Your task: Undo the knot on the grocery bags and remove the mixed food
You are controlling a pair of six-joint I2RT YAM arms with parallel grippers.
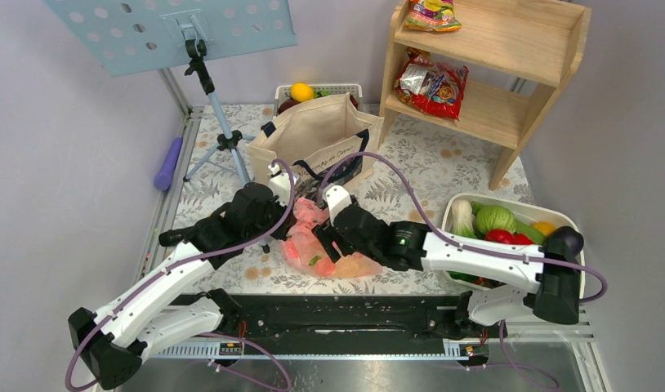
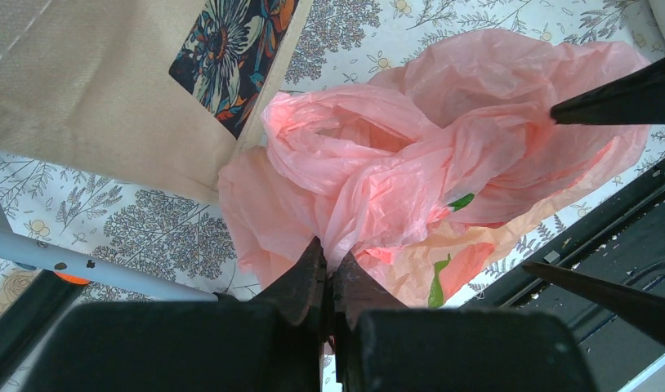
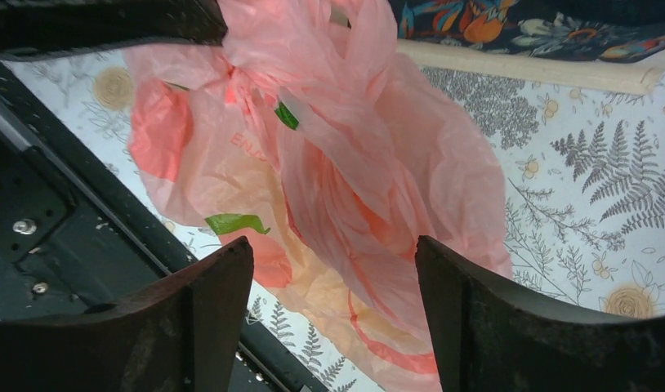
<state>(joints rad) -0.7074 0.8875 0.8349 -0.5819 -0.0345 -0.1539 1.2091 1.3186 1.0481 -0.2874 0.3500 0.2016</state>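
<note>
Left gripper (image 2: 329, 260): jaws pinched tight on a fold of the grocery bag (image 2: 444, 131), film bunched right at the tips. Right gripper (image 3: 331, 249): jaws wide, holding nothing, pink film hanging between them and beyond.

The bag lies on the table (image 1: 444, 163) between the two wrists, just in front of the canvas tote (image 1: 313, 135). The knot (image 2: 345, 155) looks like the twisted wad next to the left pinch; can't tell whether it's tied or already slack. The food (image 2: 460, 265) sits low inside, red/orange shapes with green bits showing through the film.

Likely risks:
- Right closes on loose bag wall instead of a handle strand, so the pull cinches the knot tighter.
- Film is thin. Opposing pulls probably stretch or tear it, and the contents spill.
- Left's pinch is small and at the tips, so it may slip out under load.
- Bag is light, so it lifts or drags into the tote rather than opening.
- Wrists are close together, so finger-to-finger contact is possible.
</note>
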